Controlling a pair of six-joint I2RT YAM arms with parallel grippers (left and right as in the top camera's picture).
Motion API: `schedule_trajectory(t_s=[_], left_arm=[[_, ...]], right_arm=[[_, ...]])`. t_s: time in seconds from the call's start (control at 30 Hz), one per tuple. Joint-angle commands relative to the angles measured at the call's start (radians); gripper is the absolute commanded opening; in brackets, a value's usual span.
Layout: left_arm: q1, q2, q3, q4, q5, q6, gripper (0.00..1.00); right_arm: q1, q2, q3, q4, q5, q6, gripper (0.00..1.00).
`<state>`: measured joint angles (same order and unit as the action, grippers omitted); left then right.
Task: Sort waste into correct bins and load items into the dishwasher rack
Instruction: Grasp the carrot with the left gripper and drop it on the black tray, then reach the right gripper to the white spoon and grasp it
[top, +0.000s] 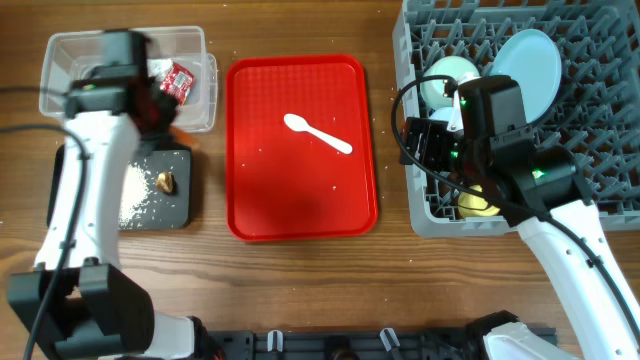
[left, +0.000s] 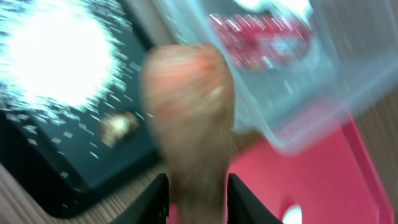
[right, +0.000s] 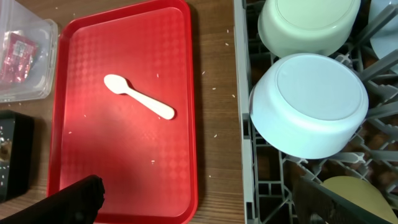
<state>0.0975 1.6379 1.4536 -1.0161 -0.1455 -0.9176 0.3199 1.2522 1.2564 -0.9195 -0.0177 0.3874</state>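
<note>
Nearest, left of the red tray (top: 290, 200), lies one shallow black tray (top: 175, 215), rectangular and matt. It holds a loose spread of white grains (top: 133, 192) and one small brown scrap (top: 167, 182). Right of the red tray stands one grey rack (top: 440, 225), a moulded plastic grid with upright pegs. One round yellow cup (top: 478, 205) sits in its near corner.

The right gripper (right: 199, 186) hovers over the rack edge that faces the red tray. Its two dark fingers (right: 74, 202) are spread wide with nothing between them.

The red tray is a glossy rectangle with a dimpled floor and a raised rim. One white plastic spoon (top: 318, 133) lies near its middle, among a few stray grains.

The left gripper (left: 196, 183) hangs left of the red tray, above where the black tray meets the tub (top: 195, 50). Its fingers (left: 152, 199) are closed on one orange-brown, sausage-shaped stick (left: 189, 106), which fills the gap between them; that view is blurred.

Farther along the rack's side by the red tray, two smooth round bowls lie upside down: a pale blue bowl (right: 308, 102) and, just beyond it, a greenish bowl (right: 308, 25). One light blue plate (top: 530, 60) leans among the pegs, farther from the red tray. Farthest, left of the red tray, the one clear, thin-walled rectangular tub holds one red wrapper (top: 178, 80).
</note>
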Motion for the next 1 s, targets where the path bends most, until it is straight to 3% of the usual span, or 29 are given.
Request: schedule_trajectory(t_s=[0.0, 0.17, 0.33, 0.53, 0.7, 0.8, 0.97], left_arm=[[0.155, 0.019, -0.096, 0.043, 0.004, -0.067, 0.31], [0.274, 0.064, -0.296, 0.236, 0.014, -0.067, 0.3], [0.285, 0.059, -0.321, 0.263, 0.014, -0.051, 0.33], [0.279, -0.044, -0.278, 0.215, 0.179, 0.212, 0.57], [0.184, -0.225, -0.273, 0.161, 0.25, 0.4, 0.8], [0.073, -0.302, -0.274, 0.153, 0.25, 0.469, 0.92], [-0.087, -0.303, -0.274, 0.155, 0.215, 0.499, 1.0]], right_arm=[[-0.002, -0.012, -0.001, 0.008, 0.009, -0.017, 1.0], [-0.002, -0.01, -0.001, 0.029, -0.035, -0.017, 1.0], [-0.001, 0.002, -0.001, 0.056, -0.086, -0.023, 0.99], [0.049, 0.034, -0.001, 0.303, -0.21, -0.061, 0.92], [0.193, 0.262, 0.0, 0.562, -0.206, -0.071, 0.91], [0.233, 0.433, 0.0, 0.657, -0.163, -0.073, 0.89], [0.24, 0.642, 0.0, 0.699, -0.114, -0.105, 0.85]])
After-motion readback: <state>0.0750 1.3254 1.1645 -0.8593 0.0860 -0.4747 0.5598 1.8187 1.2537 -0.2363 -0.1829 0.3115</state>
